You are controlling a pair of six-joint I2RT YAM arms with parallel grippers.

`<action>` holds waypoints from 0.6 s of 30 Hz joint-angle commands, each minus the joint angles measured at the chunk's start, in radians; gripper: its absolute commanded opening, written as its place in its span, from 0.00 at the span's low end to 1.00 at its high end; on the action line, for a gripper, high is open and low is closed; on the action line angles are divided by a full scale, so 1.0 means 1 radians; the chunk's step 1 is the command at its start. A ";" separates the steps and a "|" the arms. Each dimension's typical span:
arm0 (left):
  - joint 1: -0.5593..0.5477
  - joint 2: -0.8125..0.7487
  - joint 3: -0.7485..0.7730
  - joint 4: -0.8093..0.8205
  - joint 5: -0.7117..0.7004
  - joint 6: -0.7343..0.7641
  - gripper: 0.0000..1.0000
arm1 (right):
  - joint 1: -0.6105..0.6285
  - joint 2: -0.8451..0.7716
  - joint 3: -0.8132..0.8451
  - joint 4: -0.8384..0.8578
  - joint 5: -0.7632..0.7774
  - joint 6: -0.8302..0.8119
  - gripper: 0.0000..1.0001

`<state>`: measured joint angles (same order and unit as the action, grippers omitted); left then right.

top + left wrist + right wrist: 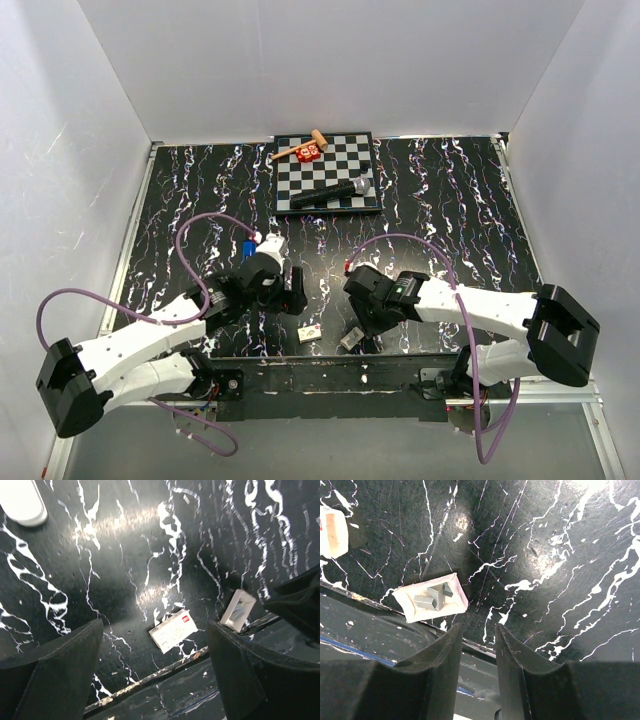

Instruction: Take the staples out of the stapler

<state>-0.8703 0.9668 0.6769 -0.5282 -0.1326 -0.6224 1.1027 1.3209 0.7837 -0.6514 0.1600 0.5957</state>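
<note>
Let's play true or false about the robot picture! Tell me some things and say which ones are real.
1. The microphone lies on the chessboard. True.
2. The left claw is squeezing something. False: its fingers stand wide apart with nothing between them.
3. The blue stapler lies on the table. True.
4. The little white tray is empty. False: grey metal pieces lie in it.

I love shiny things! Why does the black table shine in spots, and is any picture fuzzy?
Left wrist view: glare makes pale patches on the black mat, and it looks slightly soft. Right wrist view: small shine near the top, sharper. Top view: even light, no strong glare.
</note>
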 commanded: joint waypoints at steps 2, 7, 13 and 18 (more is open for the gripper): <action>-0.064 0.007 -0.049 -0.023 -0.082 -0.137 0.73 | -0.009 -0.014 -0.009 0.052 -0.036 -0.005 0.39; -0.084 -0.003 -0.089 -0.020 -0.088 -0.184 0.39 | -0.018 0.000 0.002 0.073 -0.046 -0.016 0.38; -0.085 0.003 -0.131 0.008 -0.064 -0.201 0.00 | -0.030 0.043 0.022 0.091 -0.066 -0.028 0.37; -0.091 0.023 -0.160 0.045 -0.028 -0.201 0.00 | -0.033 0.077 0.035 0.102 -0.073 -0.034 0.36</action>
<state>-0.9524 0.9859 0.5381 -0.5304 -0.1791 -0.8082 1.0737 1.3769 0.7788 -0.5758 0.1013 0.5762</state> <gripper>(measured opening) 0.009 0.369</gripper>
